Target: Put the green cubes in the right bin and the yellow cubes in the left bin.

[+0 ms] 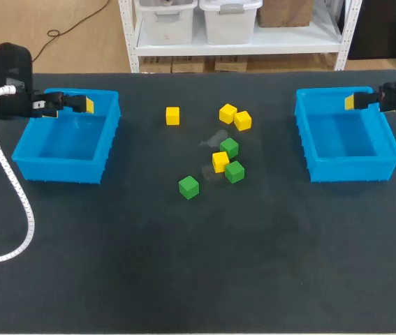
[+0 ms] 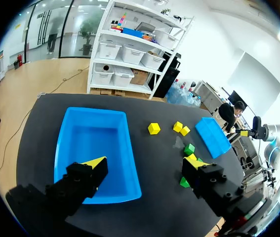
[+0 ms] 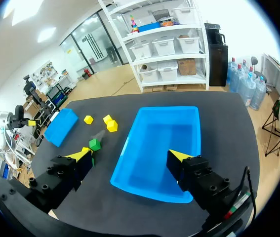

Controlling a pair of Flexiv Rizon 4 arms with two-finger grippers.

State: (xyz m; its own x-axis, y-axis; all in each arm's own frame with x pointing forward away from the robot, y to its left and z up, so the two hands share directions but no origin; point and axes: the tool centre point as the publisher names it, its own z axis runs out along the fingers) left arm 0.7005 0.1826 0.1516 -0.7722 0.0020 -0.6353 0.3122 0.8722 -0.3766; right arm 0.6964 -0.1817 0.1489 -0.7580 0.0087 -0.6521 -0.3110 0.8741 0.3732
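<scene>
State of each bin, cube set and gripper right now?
left bin: empty
right bin: empty
yellow cubes: four, loose on the table, none binned
green cubes: three, loose on the table, none binned
left gripper: open, empty, above left bin
right gripper: open, empty, above right bin

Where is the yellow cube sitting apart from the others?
In the head view, the lone yellow cube lies left of the yellow pair, between it and the left bin, nearer the pair.
</scene>
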